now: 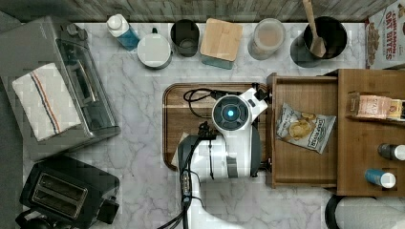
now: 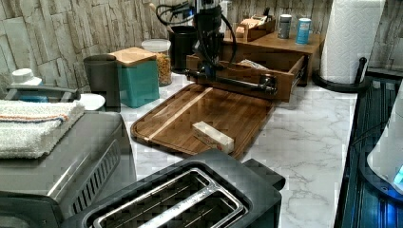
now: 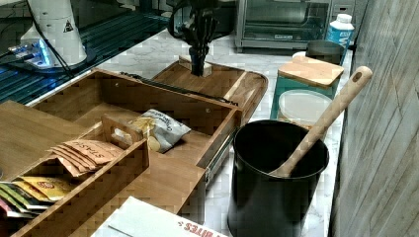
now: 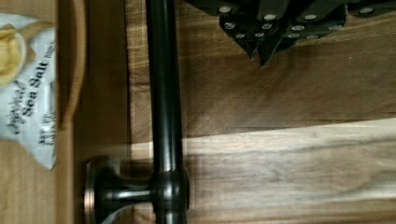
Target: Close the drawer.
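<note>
The drawer (image 1: 305, 164) is standing pulled out of the cabinet (image 1: 370, 157) toward the top view's left, its front panel facing the tray (image 1: 174, 119). Its long axis is running near to far in the top view, along the front panel, and a dark bar handle (image 4: 163, 93) is lying parallel to that panel on a round mount (image 4: 105, 196). A chip bag (image 1: 300, 128) is lying flat inside the drawer. The gripper (image 4: 264, 39) is hanging over the tray just beside the handle, on the side away from the drawer, and is not touching it in the wrist view. Its fingers (image 4: 256, 44) are sitting pressed together, clenched on nothing. A small pale block (image 2: 212, 137) is resting on the tray near the toaster (image 2: 190, 199) in the left view
</note>
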Available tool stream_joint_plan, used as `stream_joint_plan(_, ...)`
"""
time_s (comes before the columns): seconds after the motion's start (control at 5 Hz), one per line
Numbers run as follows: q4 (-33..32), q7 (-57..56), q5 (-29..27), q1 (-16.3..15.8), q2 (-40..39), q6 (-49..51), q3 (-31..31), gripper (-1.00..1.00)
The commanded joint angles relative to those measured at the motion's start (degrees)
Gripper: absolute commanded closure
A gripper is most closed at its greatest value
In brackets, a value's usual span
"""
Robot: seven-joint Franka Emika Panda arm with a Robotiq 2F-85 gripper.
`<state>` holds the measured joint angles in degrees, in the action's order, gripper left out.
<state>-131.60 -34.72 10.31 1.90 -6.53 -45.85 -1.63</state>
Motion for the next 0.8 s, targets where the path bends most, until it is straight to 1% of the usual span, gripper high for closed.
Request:
stream_joint_plan(0.2, -3.86, -3.32, 7.12, -0.36, -4.41, -9.98, -1.28, 1.00)
stream_joint_plan(0.4, -3.97, -5.98, 5.31, 0.50, -3.19, -8.17, -0.84, 1.00)
stream_joint_plan(0.8, -3.33, -7.57, 4.70, 1.80, -2.34, -7.43, -1.32, 1.00)
